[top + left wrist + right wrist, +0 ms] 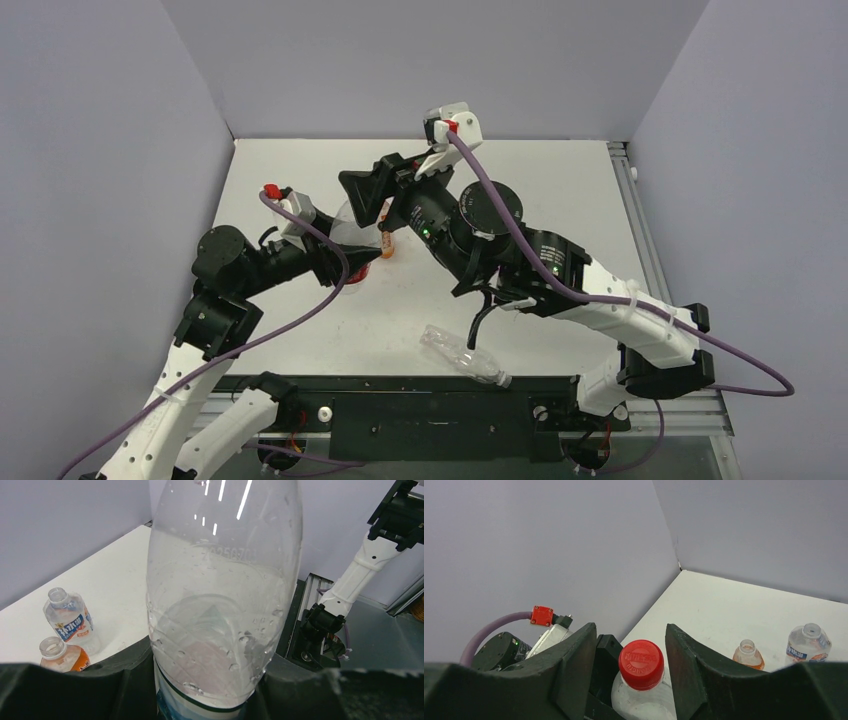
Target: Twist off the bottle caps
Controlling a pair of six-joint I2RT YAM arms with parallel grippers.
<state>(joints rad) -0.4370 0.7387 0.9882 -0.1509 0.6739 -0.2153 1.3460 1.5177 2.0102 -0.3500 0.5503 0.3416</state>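
A large clear bottle (pixel 220 595) stands upright with my left gripper (pixel 210 685) shut on its lower body; in the top view the left gripper (pixel 345 262) is left of the table's middle. The bright red cap (pixel 640 664) is on this bottle's neck. My right gripper (pixel 630 645) is open and straddles the red cap from the side, with a gap on each side. In the top view the right gripper (pixel 365 198) hangs over the bottle top. I see no whitish caps.
A small orange bottle (pixel 749 655) and a small clear bottle with a blue label (pixel 808 642) stand uncapped on the white table (pixel 724 605); they also show in the left wrist view, orange (pixel 62 655) and clear (pixel 70 620). Another clear bottle (pixel 465 355) lies near the front edge.
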